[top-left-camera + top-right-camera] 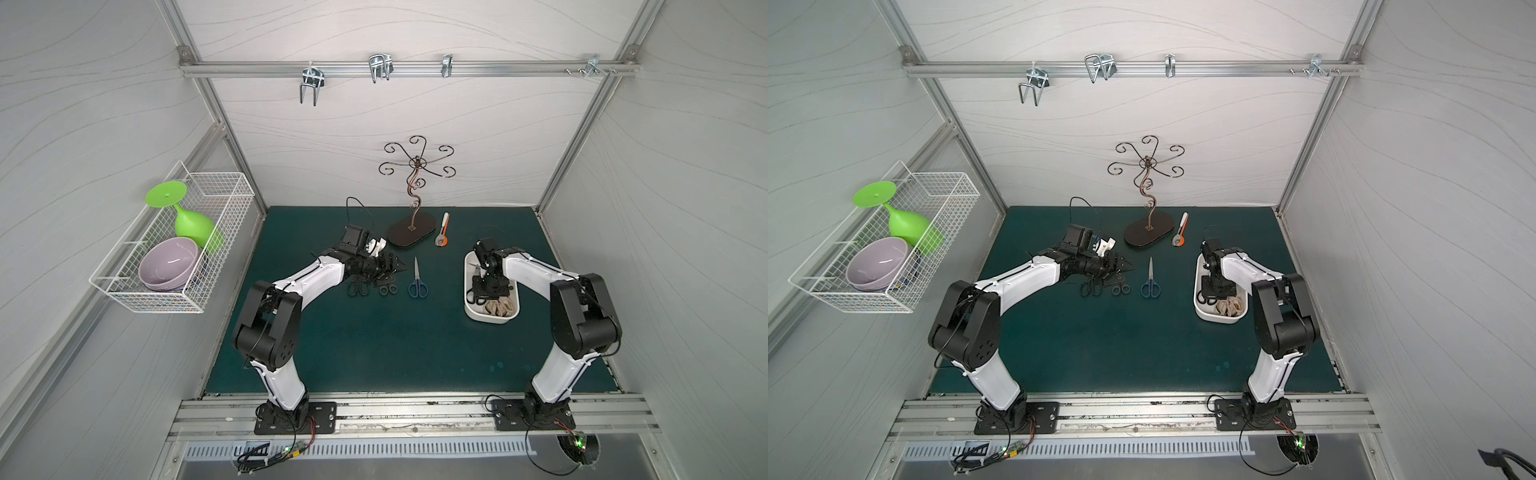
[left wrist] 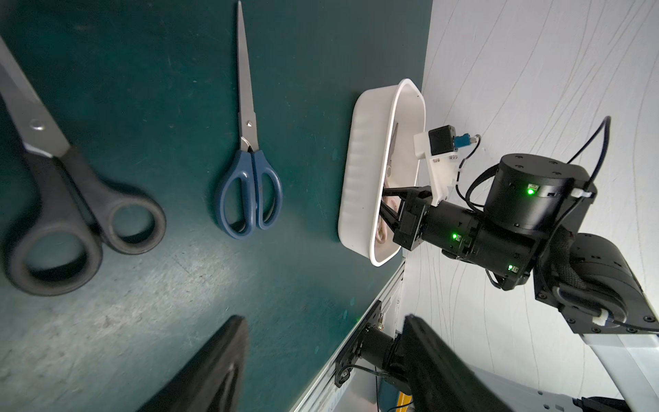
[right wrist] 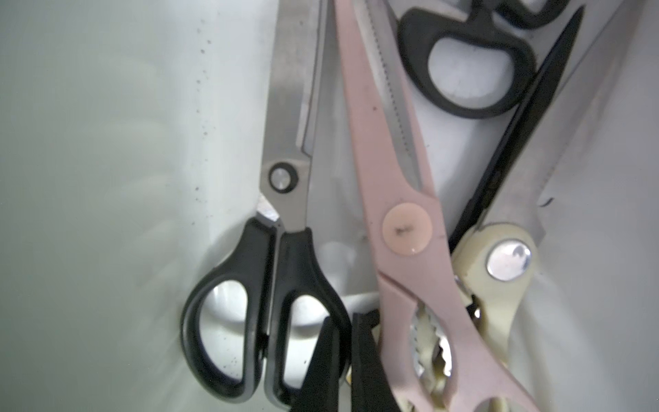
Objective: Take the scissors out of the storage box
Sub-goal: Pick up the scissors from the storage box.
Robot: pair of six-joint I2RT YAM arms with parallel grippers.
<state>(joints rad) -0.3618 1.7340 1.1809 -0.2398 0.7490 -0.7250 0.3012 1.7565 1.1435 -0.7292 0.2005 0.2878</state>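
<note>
The white storage box [image 1: 470,309] sits at the right of the green mat. My right gripper [image 3: 347,356] reaches down into it, shut on one handle ring of a pair of black-handled scissors [image 3: 285,199]. Beside them in the box lie pink shears [image 3: 392,199], cream shears [image 3: 499,285] and another black handle [image 3: 463,60]. On the mat lie blue-handled scissors [image 1: 417,282] and two small black pairs [image 1: 358,288] [image 1: 388,289]. My left gripper [image 2: 322,321] hovers open over the mat by the black pairs, holding nothing.
A scrolled metal stand [image 1: 411,232] and a white-and-orange tool [image 1: 443,230] stand at the back of the mat. A wire basket [image 1: 174,291] with a purple bowl and green glass hangs on the left wall. Hooks hang from the rear rail.
</note>
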